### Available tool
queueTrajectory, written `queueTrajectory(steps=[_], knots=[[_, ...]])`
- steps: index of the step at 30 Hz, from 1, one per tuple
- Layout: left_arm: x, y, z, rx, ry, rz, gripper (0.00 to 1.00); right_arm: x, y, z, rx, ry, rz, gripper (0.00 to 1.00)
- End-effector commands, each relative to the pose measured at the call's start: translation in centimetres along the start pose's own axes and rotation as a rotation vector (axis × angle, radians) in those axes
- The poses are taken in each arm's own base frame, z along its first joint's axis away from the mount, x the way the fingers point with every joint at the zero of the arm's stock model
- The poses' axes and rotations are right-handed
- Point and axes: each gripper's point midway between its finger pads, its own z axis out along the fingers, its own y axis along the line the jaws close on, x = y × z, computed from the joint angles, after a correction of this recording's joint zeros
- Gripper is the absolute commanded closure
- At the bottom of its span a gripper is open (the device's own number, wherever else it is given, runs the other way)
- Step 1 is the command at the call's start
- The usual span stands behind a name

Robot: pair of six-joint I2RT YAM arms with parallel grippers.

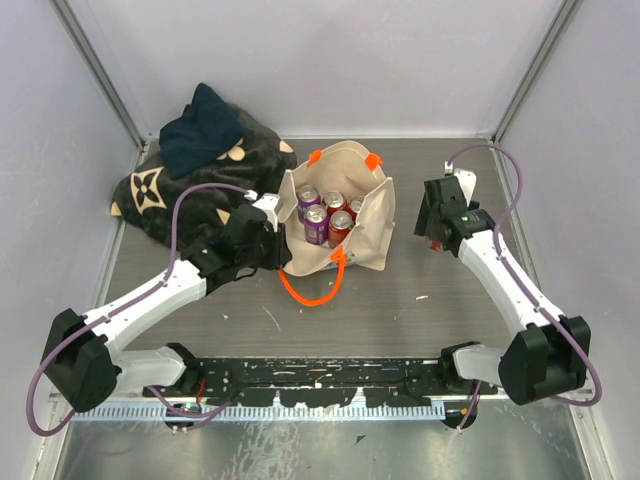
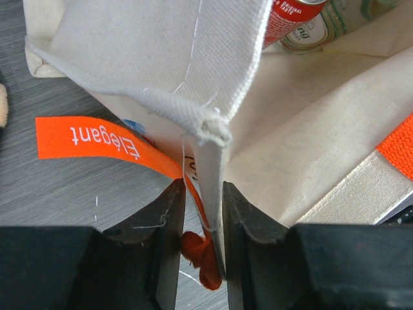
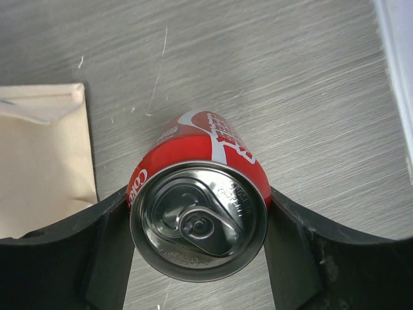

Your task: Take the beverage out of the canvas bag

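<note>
Right tool (image 3: 199,203) is clamped on the red beverage can (image 3: 193,152), one finger on each side, over the bench (image 3: 290,97). The can is outside the canvas bag (image 1: 374,232), just to its right and not touching it. Left tool (image 2: 200,223) is narrow, straddling the bag's left wall and orange strap (image 2: 97,139); can't tell if it's pinching. More cans (image 1: 318,224) stand upright inside the bag.

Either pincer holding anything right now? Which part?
The right pincer holds a red cola can by its sides. The left pincer straddles the rim of the canvas bag; whether it is clamped cannot be told.
</note>
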Motion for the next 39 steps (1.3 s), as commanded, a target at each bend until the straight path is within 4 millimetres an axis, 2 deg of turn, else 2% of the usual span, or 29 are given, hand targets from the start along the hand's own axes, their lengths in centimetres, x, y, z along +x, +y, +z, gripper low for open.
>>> queueTrajectory(steps=[1,9,20,23,24,26,27,29,33,35,39], knots=[[0.7,0.5,-0.5,-0.014,0.008,0.016,0.63,-3.9,3.0,0.4,-0.117,-0.128,0.123,0.99],[1.0,0.5,-0.3,-0.014,0.015,0.016,0.61,-1.0,4.2,3.6,-0.126,-0.042,0.116,0.99],[1.3,0.7,-0.2,-0.016,0.024,0.015,0.58,3.5,4.6,5.4,-0.120,0.085,0.120,0.98],[1.5,0.7,-0.1,-0.018,0.029,0.015,0.56,4.4,4.4,5.8,-0.108,0.115,0.105,0.82],[1.6,0.7,-0.1,-0.017,0.030,0.014,0.56,4.6,4.3,5.9,-0.103,0.120,0.101,0.73],[1.7,0.8,-0.1,-0.020,0.033,0.015,0.56,4.8,4.2,6.0,-0.097,0.124,0.095,0.47],[1.7,0.8,-0.2,-0.020,0.033,0.015,0.55,4.9,4.1,5.9,-0.095,0.124,0.093,0.42],[1.8,0.9,-0.2,-0.025,0.037,0.014,0.54,4.7,3.9,5.7,-0.085,0.115,0.095,0.33],[1.8,1.0,-0.3,-0.029,0.034,0.016,0.43,2.9,3.5,4.1,-0.069,0.050,0.092,0.30],[1.5,0.9,-0.4,-0.026,0.026,0.018,0.41,1.1,3.7,2.4,-0.063,-0.014,0.069,0.29],[0.7,0.6,-0.4,-0.015,0.000,0.017,0.39,-3.4,4.5,-2.2,-0.049,-0.156,0.040,0.19]])
